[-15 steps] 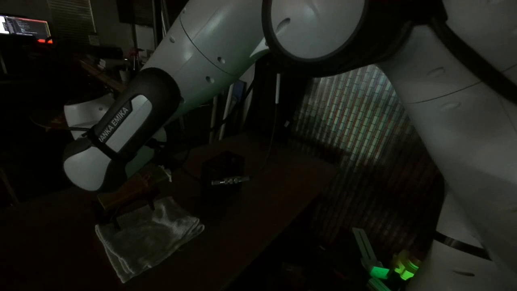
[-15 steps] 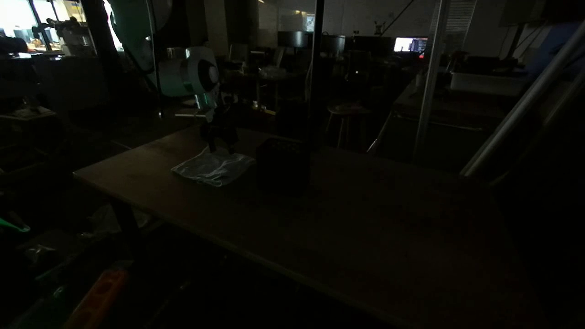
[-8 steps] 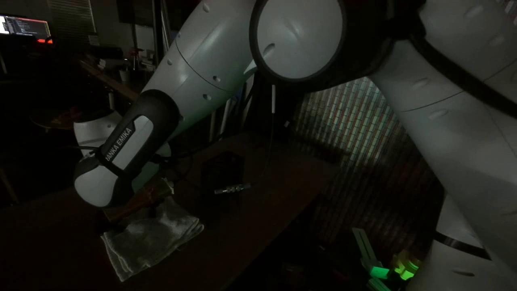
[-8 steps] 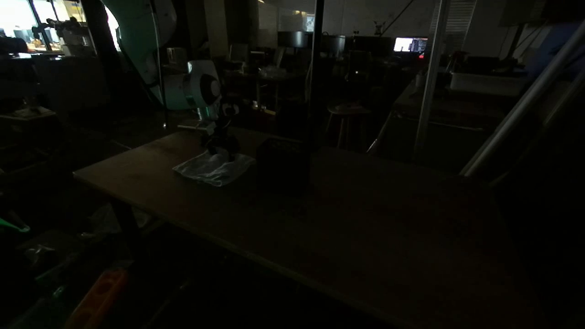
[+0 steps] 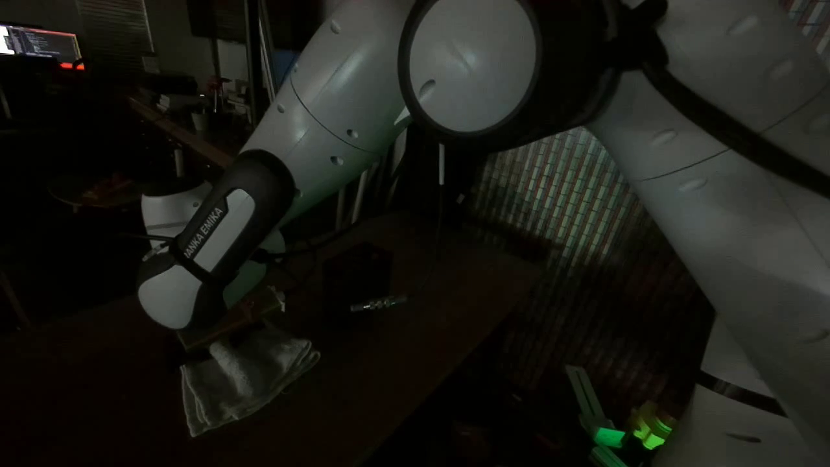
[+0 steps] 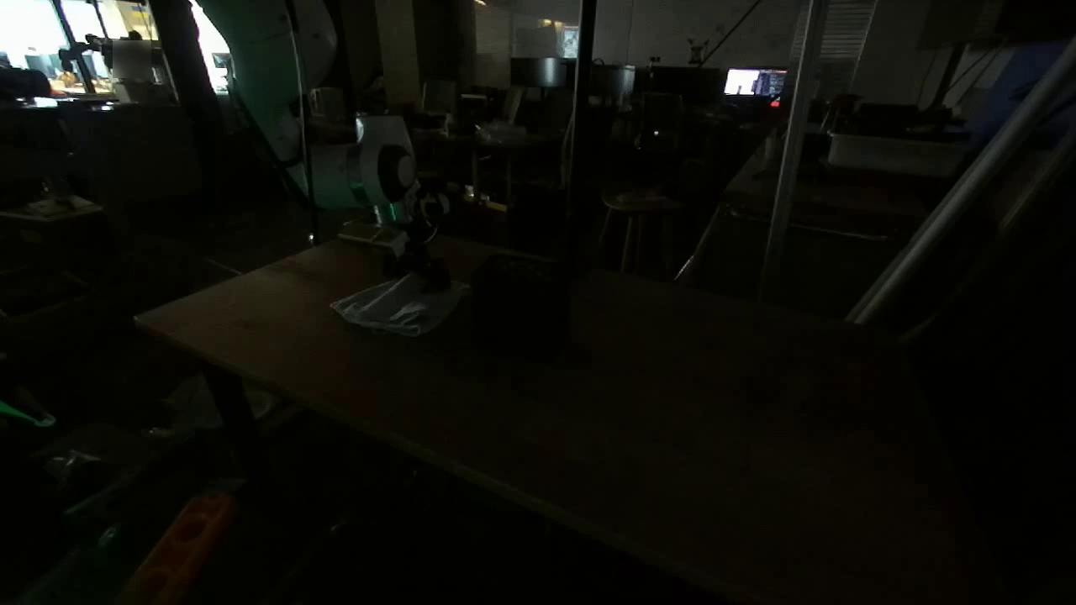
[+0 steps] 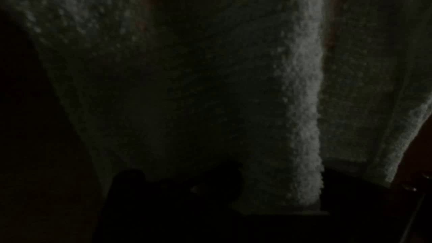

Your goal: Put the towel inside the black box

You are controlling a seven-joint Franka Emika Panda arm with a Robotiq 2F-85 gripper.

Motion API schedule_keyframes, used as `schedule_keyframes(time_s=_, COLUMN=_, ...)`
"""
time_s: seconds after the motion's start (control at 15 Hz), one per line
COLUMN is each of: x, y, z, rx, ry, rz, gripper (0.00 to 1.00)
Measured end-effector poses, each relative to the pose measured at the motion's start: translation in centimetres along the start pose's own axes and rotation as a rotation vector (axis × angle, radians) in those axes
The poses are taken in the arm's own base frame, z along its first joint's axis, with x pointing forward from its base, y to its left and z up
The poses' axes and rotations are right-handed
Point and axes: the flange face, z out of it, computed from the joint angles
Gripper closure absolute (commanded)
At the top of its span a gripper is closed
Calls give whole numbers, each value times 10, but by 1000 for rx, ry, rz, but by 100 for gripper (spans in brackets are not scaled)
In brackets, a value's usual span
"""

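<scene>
Apparently grasp step: towel point(image 5: 243, 379) on counter point(image 6: 261, 328) nr black box point(image 6: 521, 311), a fold of it inside the end effector point(image 7: 281, 184), v. dark, can't tell if pinched; next calls for firm hold, then lift, over & in

In an exterior view, a lit monitor point(image 6: 755, 81) is located at upper right, a stool point(image 6: 641, 203) right of centre, and an orange part point(image 6: 181, 544) at lower left.

In an exterior view I get gloom: a lit rectangular monitor point(image 6: 755, 81) far back, a slim-legged brown wooden stool point(image 6: 640, 202) nearer, white glare point(image 6: 32, 34) upper left.
</scene>
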Motion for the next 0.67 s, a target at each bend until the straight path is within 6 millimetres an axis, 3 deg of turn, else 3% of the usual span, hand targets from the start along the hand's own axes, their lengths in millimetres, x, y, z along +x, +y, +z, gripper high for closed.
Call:
schedule_keyframes(time_s=0.07, x=1, y=2, z=0, rx=2, ry=0, rz=-2, gripper=86)
schedule_keyframes(time_s=0.27, x=9, y=11, z=-4, rx=12, ry=6, rz=-12, gripper=94)
schedule_keyframes(time_s=0.53, x=23, y=25, z=-20, rx=23, ry=18, rz=-9, gripper=90)
schedule_keyframes(time_s=0.67, x=29, y=30, z=-40, rx=29, ry=17, rz=-2, gripper=89)
